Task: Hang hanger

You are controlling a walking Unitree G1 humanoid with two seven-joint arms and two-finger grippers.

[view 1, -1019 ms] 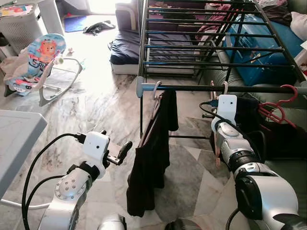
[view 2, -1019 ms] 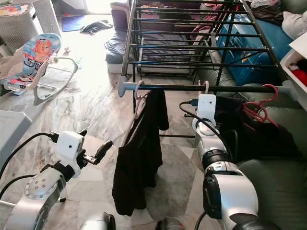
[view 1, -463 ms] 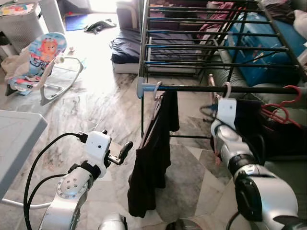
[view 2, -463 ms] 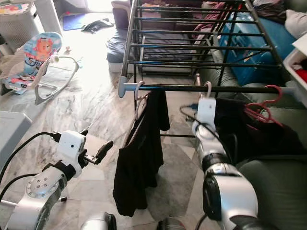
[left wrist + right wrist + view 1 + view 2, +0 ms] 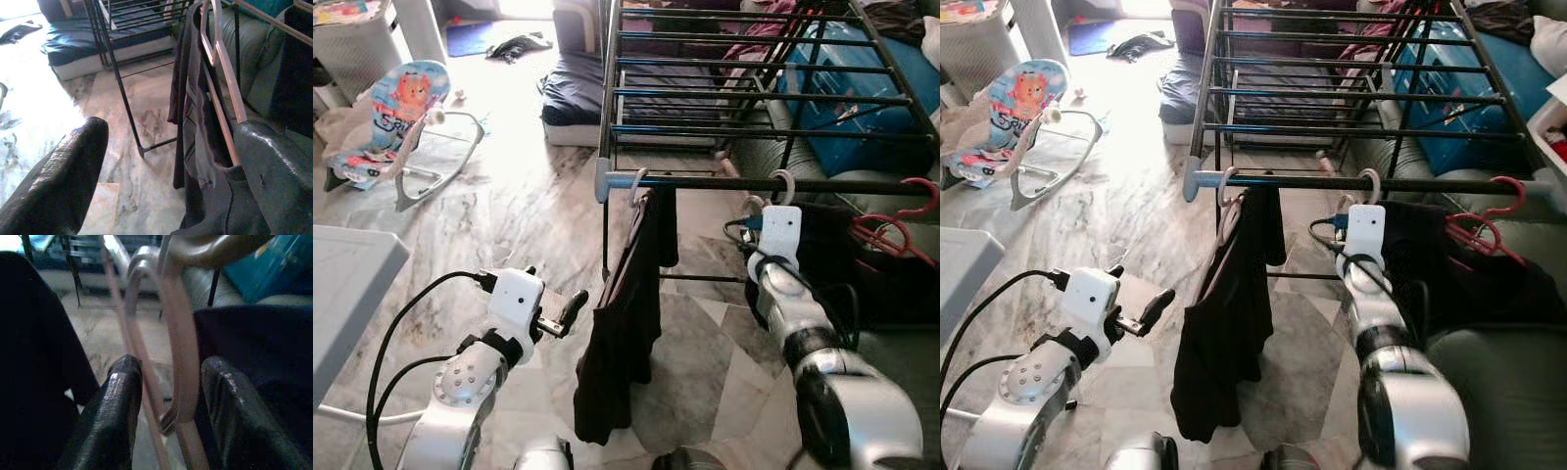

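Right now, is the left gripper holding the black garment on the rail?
No, the left gripper is open beside the black garment, apart from it.

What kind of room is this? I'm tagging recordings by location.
Most likely a home living area used for drying laundry: a clothes drying rack, a baby bouncer on the marble floor, and a sofa.
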